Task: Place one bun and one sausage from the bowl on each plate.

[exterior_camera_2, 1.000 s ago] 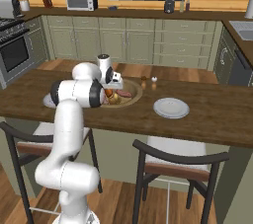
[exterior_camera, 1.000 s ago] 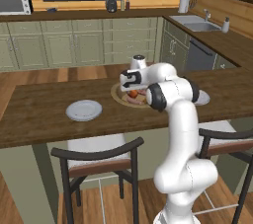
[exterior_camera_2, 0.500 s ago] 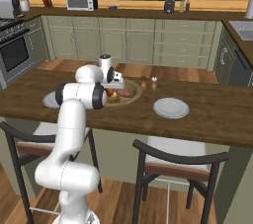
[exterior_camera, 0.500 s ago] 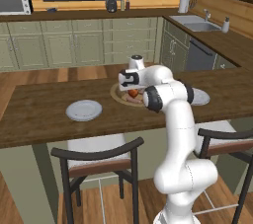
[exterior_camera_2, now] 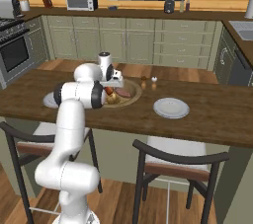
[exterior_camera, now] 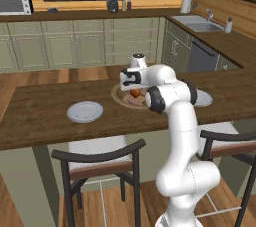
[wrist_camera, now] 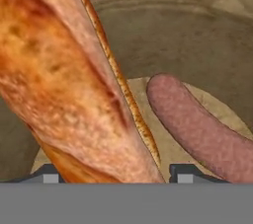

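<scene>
Tool reaching down into the wooden bowl, fingertips straddling the orange-brown bun; jaws standing apart w/ the roll between them, but whether they're pressing on it yet can't be told. A sausage lying just beside the bun on the bowl floor. Both plates, left plate and right plate, sitting bare on the surface either side of the bowl, so nothing's delivered yet; judging by this, all four items are waiting to be moved.

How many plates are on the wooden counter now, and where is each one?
2. One plate lies left of the bowl; the other plate lies right of it. Both look bare. The arm partly hides that second plate in the left base view.
</scene>
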Available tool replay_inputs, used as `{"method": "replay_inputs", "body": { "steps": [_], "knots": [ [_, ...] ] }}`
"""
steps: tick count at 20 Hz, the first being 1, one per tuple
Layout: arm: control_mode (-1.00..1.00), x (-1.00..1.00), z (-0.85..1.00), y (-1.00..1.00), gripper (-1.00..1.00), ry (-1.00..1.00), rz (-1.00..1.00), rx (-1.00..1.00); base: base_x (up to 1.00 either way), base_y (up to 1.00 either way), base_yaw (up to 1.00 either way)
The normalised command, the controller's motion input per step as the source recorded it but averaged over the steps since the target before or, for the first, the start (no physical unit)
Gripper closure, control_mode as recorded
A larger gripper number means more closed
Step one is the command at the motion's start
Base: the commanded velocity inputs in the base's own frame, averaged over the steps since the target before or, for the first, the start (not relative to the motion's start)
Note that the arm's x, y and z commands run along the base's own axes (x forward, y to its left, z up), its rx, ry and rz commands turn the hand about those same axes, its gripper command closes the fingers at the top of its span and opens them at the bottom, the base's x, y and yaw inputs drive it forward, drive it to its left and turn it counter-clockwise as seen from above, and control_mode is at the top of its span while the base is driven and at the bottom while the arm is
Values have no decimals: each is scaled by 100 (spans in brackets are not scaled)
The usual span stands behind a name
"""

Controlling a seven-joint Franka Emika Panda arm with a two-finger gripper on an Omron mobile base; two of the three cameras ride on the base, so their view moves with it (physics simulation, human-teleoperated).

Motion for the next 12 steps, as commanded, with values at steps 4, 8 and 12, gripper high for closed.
{"method": "replay_inputs", "body": {
  "steps": [4, 8, 12],
  "knots": [
    [-100, -100, 92, 8, 100, 7, 0, 0, 0, 0, 0],
    [-100, -100, 81, 28, 100, 12, 0, 0, 0, 0, 0],
    [-100, -100, 51, 93, 100, 15, 0, 0, 0, 0, 0]
  ]
}}
